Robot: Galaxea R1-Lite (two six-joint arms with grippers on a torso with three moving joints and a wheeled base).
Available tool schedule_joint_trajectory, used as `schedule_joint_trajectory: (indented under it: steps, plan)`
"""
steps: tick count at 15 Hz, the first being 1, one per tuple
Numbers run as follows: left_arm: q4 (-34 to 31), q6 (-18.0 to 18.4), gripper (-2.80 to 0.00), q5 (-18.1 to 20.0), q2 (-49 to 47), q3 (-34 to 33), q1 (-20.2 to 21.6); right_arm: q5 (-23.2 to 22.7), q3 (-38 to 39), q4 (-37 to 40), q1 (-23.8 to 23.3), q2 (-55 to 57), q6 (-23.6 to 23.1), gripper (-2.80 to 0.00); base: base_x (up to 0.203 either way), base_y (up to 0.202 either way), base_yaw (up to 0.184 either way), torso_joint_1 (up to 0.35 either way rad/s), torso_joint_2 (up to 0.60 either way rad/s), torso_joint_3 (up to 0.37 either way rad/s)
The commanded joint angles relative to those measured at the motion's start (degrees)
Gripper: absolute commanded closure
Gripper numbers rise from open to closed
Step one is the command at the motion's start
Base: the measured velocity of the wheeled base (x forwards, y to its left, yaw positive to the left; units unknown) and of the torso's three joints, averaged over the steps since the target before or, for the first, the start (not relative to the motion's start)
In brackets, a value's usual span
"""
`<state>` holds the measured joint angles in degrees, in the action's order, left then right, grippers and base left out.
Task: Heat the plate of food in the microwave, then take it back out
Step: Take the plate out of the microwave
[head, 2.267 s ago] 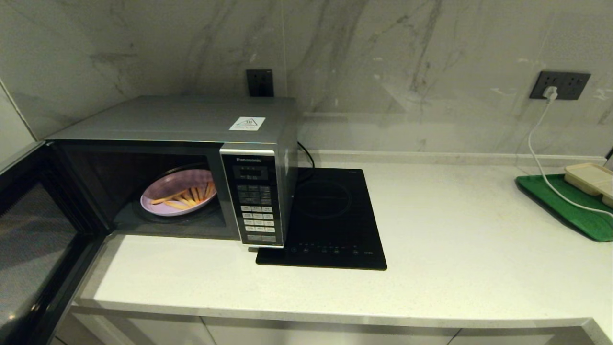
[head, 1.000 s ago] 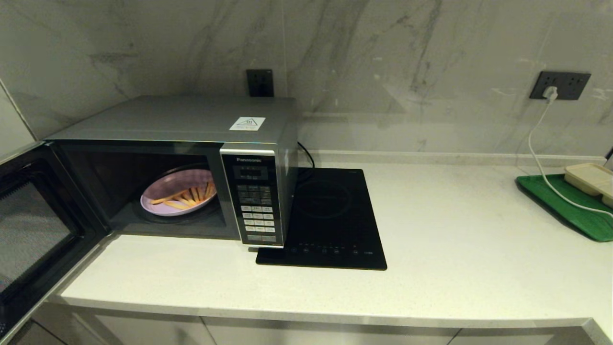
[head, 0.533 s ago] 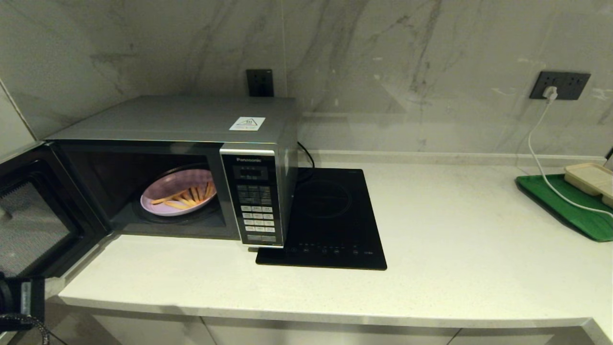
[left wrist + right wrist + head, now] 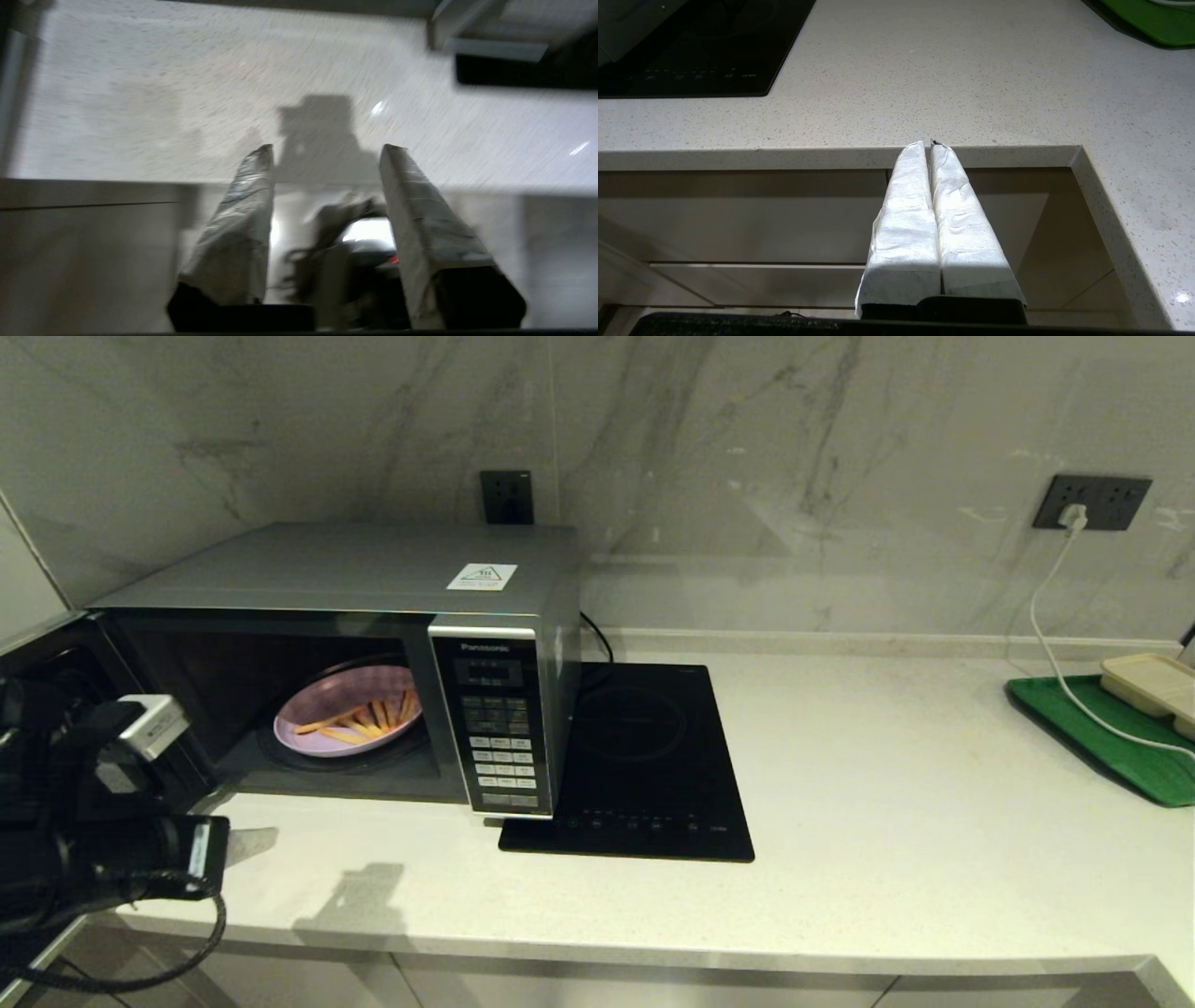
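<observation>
Flanking counter edge [image 4: 93,179]: parted left fingers [image 4: 247,205]

The microwave [image 4: 373,644] is silver-grey with a black interior, a dark keypad panel of pale buttons, and a white triangle-marked sticker [image 4: 482,577] on its top. Inside it, the plate of food [image 4: 347,711] is lilac-purple, carrying orange-yellow fries. Just beside the microwave lies a glossy black cooktop [image 4: 644,765]. The counter [image 4: 887,821] is off-white with fine speckles; the wall [image 4: 747,457] behind the microwave is grey-veined pale marble. Well apart from the microwave, a green tray [image 4: 1102,733] holds a beige container [image 4: 1153,681]. The left hand [image 4: 327,148] has grey-wrapped fingers; the right hand [image 4: 931,143] is wrapped in white.
</observation>
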<state>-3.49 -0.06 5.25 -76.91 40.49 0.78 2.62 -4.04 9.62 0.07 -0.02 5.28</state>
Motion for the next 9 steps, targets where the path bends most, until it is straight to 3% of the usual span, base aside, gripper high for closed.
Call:
schedule_joint_trajectory:
  steps: [1, 3, 5, 8, 9]
  plan:
    - [2.8, -30.1, -2.80, -1.2, -7.2, 3.5, -4.0, 0.0, 0.0, 0.0, 0.0, 0.0, 0.0, 0.00, 0.000, 0.000, 0.000, 0.000, 0.00, 0.000]
    - [4.2, -50.9, -2.80, -2.9, -9.3, 5.5, -7.3, 0.0, 0.0, 0.0, 0.0, 0.0, 0.0, 0.00, 0.000, 0.000, 0.000, 0.000, 0.00, 0.000]
    - [4.5, -67.5, -2.80, -3.9, -10.2, 7.7, -8.7, 0.0, 0.0, 0.0, 0.0, 0.0, 0.0, 0.00, 0.000, 0.000, 0.000, 0.000, 0.00, 0.000]
    - [-0.8, -81.1, -2.80, -7.9, -15.1, 12.2, -7.6, 0.0, 0.0, 0.0, 0.0, 0.0, 0.0, 0.00, 0.000, 0.000, 0.000, 0.000, 0.00, 0.000]
    - [-1.9, -83.0, -2.80, -8.4, -15.5, 12.5, -5.0, 0.0, 0.0, 0.0, 0.0, 0.0, 0.0, 0.00, 0.000, 0.000, 0.000, 0.000, 0.00, 0.000]
